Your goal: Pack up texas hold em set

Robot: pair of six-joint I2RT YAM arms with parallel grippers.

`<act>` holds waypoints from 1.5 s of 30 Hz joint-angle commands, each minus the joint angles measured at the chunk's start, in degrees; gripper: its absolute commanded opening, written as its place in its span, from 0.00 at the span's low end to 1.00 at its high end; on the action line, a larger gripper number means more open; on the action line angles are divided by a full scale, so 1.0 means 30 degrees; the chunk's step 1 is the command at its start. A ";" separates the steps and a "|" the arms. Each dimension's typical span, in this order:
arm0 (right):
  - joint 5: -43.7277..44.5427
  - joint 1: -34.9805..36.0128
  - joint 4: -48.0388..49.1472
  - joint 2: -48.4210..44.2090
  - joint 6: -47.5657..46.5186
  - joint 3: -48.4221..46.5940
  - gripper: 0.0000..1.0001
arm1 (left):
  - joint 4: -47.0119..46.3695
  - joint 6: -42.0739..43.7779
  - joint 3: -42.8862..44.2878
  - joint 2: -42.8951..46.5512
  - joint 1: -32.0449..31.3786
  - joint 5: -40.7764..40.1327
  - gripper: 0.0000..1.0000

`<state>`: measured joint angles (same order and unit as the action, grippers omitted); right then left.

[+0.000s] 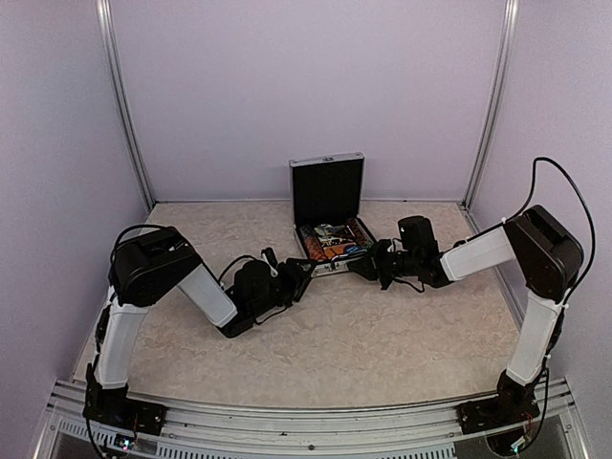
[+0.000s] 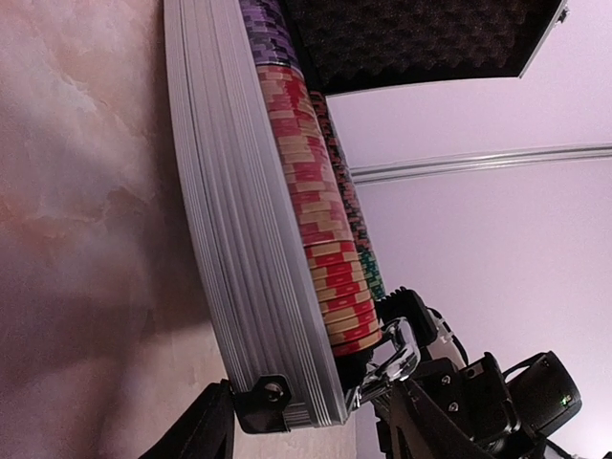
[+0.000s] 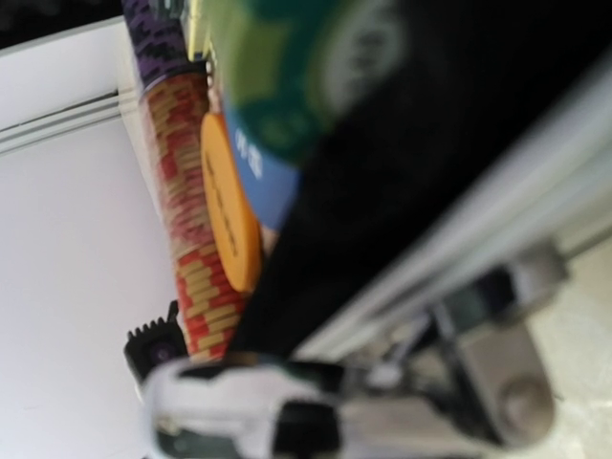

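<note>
Silver briefcase [image 1: 328, 191] stands open at the back of the surface [image 1: 363, 335], with the left hand [image 1: 292, 271] and right hand [image 1: 366, 265] at its front edge. Left wrist: red chips [image 2: 320, 239] line its wall; I cannot tell the grip. Right wrist: orange disc [image 3: 229, 206], blurred; grip equally unclear.

Tabletop [image 1: 382, 335]: beige, marbled, matte. It is enclosed by plain lavender panels: back wall [image 1: 306, 86] on the far side, left wall [image 1: 48, 143] and right wall [image 1: 574, 105] at the sides. Aluminium profiles are fitted in both far corners, left post [image 1: 124, 105] and right post [image 1: 490, 100]. A ribbed aluminium rail [image 1: 306, 421] is run along the near edge. In the left wrist view a silver strip [image 2: 478, 161] is seen crossing the lavender wall.
</note>
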<state>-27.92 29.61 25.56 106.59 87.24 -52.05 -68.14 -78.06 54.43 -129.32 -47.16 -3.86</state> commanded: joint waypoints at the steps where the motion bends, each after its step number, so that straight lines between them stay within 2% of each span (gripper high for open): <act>1: -0.1005 0.0191 0.4634 -0.1885 -0.0483 -0.1339 0.00 | 0.0480 0.0027 0.0683 -0.0450 0.0131 0.0246 0.54; 8: -0.1015 0.0197 0.4634 -0.1896 -0.0487 -0.1332 0.00 | 0.0682 -0.0045 0.0971 -0.0802 0.0189 0.0108 0.48; 12: -0.1034 0.0201 0.4763 -0.1839 -0.0436 -0.1304 0.00 | 0.0690 -0.0082 0.1166 -0.0938 0.0232 0.0019 0.48; 15: -0.1036 0.0208 0.4809 -0.1866 -0.0421 -0.1224 0.00 | 0.0782 -0.0187 0.1404 -0.1127 0.0292 0.0063 0.51; 18: -0.1034 0.0210 0.4836 -0.1897 -0.0428 -0.1164 0.00 | 0.0599 -0.0546 0.1483 -0.1318 0.0363 0.0125 0.50; 22: -0.1034 0.0210 0.4892 -0.1852 -0.0401 -0.1161 0.00 | 0.0154 -0.0896 0.1484 -0.1618 0.0426 0.0284 0.37; 25: -0.1034 0.0205 0.4926 -0.1852 -0.0425 -0.1039 0.00 | 0.0041 -0.0932 0.1433 -0.1665 0.0426 0.0304 0.24; 32: -0.1121 0.0211 0.5335 -0.1782 -0.0602 -0.0397 0.00 | -0.0051 -0.0950 0.1308 -0.1326 0.0455 0.0365 0.23; 33: -0.1122 0.0210 0.5337 -0.1827 -0.0706 -0.0267 0.01 | -0.0051 -0.0946 0.1308 -0.1256 0.0455 0.0399 0.24; 36: -0.1179 0.0195 0.5024 -0.2015 -0.1236 0.0133 0.16 | -0.0065 -0.0962 0.1308 -0.1054 0.0455 0.0436 0.25; 40: -0.1336 0.0148 0.5009 -0.2295 -0.1770 0.0832 0.32 | -0.0073 -0.0981 0.1337 -0.0913 0.0484 0.0509 0.26; 45: -0.1387 0.0150 0.5830 -0.2405 -0.1839 0.2019 0.37 | -0.0116 -0.1079 0.1421 -0.0834 0.0484 0.0582 0.26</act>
<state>-31.09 29.63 39.66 99.57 83.11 -49.71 -66.13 -81.23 57.98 -132.81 -46.22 -1.76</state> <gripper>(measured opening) 0.361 0.353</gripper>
